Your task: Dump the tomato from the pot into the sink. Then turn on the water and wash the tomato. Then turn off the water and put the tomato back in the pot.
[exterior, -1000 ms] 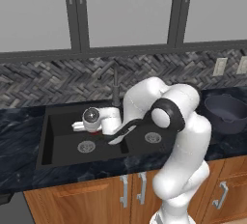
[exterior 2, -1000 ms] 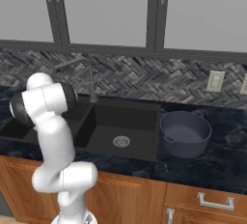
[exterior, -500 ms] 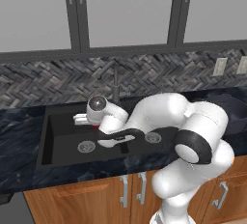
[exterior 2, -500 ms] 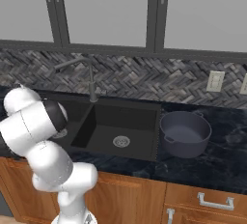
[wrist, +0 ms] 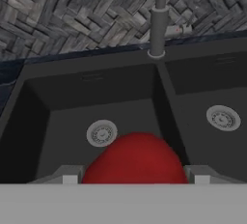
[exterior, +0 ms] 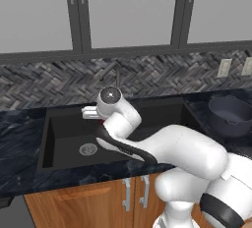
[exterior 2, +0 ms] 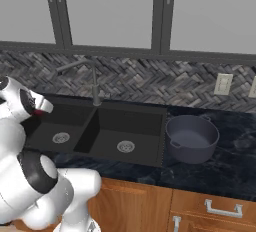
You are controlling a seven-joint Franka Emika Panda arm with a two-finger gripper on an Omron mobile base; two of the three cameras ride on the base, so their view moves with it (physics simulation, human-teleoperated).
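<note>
Dark marble counter holds the matte black double-basin sink (exterior 2: 100, 126); gripper (wrist: 136, 179) clamped on the glossy red tomato (wrist: 136, 162) above its left basin; dark round pot (exterior 2: 192, 138) waits empty, right; return likely remains.

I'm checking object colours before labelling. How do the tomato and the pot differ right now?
The tomato is bright red and small; the pot is dark navy-black and much wider. The tomato sits between the hand's fingers above the sink's left basin, while the pot stands upright on the counter to the sink's right. The pot looks empty. Both are round.
</note>
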